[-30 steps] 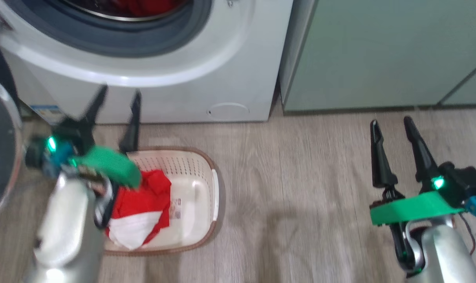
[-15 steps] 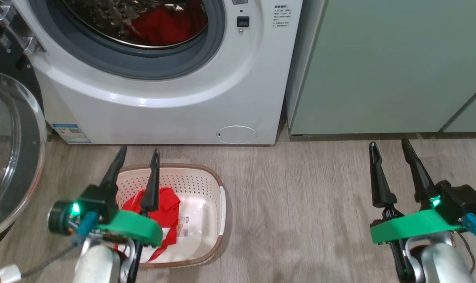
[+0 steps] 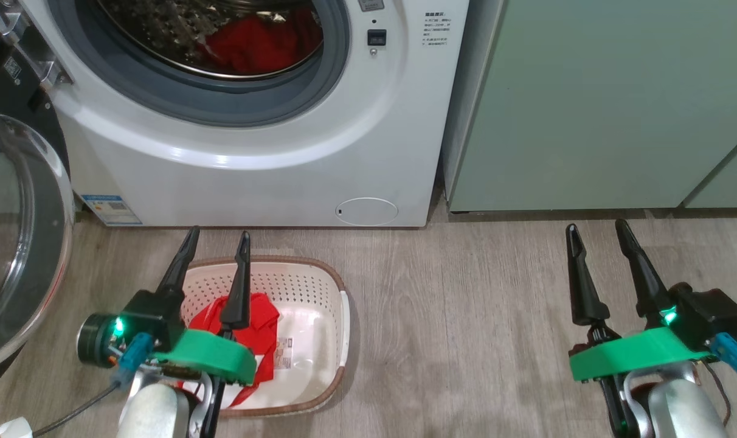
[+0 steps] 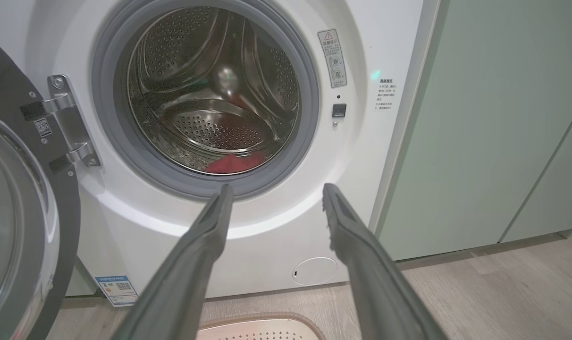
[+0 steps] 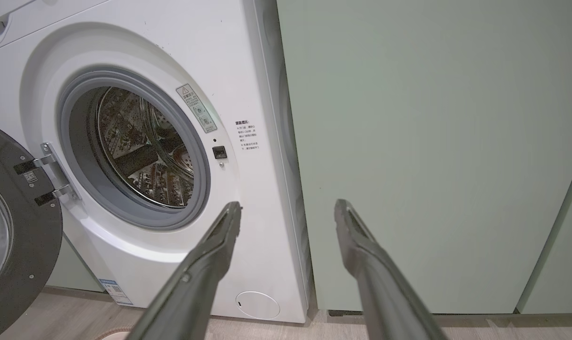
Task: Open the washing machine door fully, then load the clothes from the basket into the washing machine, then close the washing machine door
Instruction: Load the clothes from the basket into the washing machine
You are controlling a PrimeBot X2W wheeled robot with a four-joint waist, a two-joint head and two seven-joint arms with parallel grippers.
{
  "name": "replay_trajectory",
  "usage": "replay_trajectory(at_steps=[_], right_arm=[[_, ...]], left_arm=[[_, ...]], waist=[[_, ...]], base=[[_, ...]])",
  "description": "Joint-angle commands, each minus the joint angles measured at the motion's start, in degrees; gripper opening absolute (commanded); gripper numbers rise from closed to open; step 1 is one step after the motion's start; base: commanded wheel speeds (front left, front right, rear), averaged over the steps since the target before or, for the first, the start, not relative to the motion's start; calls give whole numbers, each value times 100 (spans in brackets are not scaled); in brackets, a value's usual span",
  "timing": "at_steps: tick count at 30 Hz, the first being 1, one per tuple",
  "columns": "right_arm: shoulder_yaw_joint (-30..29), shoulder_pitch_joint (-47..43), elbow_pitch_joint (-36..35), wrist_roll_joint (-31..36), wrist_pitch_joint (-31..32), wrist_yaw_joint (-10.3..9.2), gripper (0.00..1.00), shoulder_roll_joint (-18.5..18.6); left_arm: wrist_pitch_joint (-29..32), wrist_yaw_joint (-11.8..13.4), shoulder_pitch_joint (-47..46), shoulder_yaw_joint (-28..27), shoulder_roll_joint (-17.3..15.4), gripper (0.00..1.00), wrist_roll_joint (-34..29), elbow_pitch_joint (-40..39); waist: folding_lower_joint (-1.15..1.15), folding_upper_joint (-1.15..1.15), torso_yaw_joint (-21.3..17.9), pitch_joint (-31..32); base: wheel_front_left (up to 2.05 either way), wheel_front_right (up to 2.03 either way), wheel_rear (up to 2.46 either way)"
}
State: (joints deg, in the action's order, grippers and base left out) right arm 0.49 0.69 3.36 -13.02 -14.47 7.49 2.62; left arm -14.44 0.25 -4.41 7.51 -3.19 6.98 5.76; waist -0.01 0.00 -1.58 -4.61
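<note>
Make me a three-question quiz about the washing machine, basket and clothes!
1. Where is the basket? A) on the floor before the washing machine B) on a table C) on a chair
2. What colour is the garment in the basket? A) blue B) yellow C) red
3. The washing machine door is: A) shut B) swung open C) missing
1 A: it rests on the floor below the machine's front. 2 C: red fabric lies inside. 3 B: the door hangs aside, drum uncovered.

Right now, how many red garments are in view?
2. One red garment lies in the basket, partly behind the left gripper; a second garment sits in the drum. More could be hidden.
</note>
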Motion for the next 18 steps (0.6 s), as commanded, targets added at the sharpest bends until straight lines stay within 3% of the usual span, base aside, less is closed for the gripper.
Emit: replay_trajectory(at_steps=[1, 18], right_arm=[[142, 123, -172, -37, -52, 0, 100, 26], [173, 74, -198, -32, -52, 0, 100, 26]], left_arm=[[-56, 41, -93, -200, 17, 100, -24, -223], [-56, -31, -64, -235, 30, 100, -90, -88]], waist=[[1, 0, -2, 2], [1, 0, -27, -106]], base=[[0, 0, 0], [0, 0, 0]])
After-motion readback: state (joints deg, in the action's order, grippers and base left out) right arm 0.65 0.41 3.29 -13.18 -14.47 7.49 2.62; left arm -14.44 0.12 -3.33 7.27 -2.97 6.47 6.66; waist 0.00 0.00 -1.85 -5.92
